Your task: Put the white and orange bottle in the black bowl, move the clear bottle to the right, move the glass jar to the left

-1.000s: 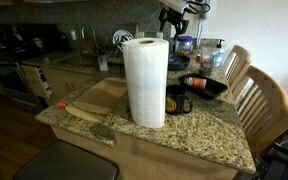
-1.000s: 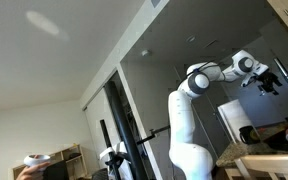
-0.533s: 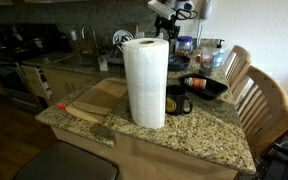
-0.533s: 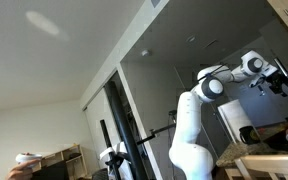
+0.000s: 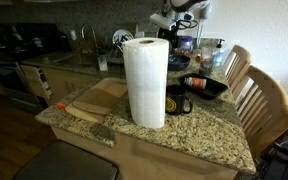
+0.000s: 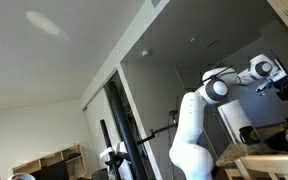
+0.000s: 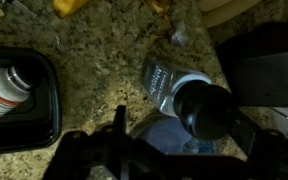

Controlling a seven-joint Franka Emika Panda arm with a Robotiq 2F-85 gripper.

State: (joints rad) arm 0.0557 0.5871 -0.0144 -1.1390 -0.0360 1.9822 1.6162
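Note:
In the wrist view the clear bottle point(image 7: 184, 90) stands on the granite counter, its dark cap point(image 7: 208, 110) right under the camera. My gripper point(image 7: 184, 138) is open, one finger on each side of the cap and not touching it. The white and orange bottle point(image 7: 2, 88) lies inside the black bowl point(image 7: 39, 105) at the left. In an exterior view the gripper point(image 5: 180, 22) hangs above the clear bottle point(image 5: 185, 46), and the black bowl point(image 5: 208, 88) sits beside it. The glass jar point(image 5: 216, 54) seems to stand behind the bowl.
A tall paper towel roll point(image 5: 144, 82) stands mid-counter with a black mug point(image 5: 177, 102) next to it and a wooden cutting board point(image 5: 96, 100) beside it. Wooden chairs point(image 5: 264, 105) line the counter's edge. The arm's base shows in an exterior view point(image 6: 189, 130).
The arm has swung outward and a little lower over the back of the counter, which brings the gripper over the clear bottle. The things on the counter have not moved.

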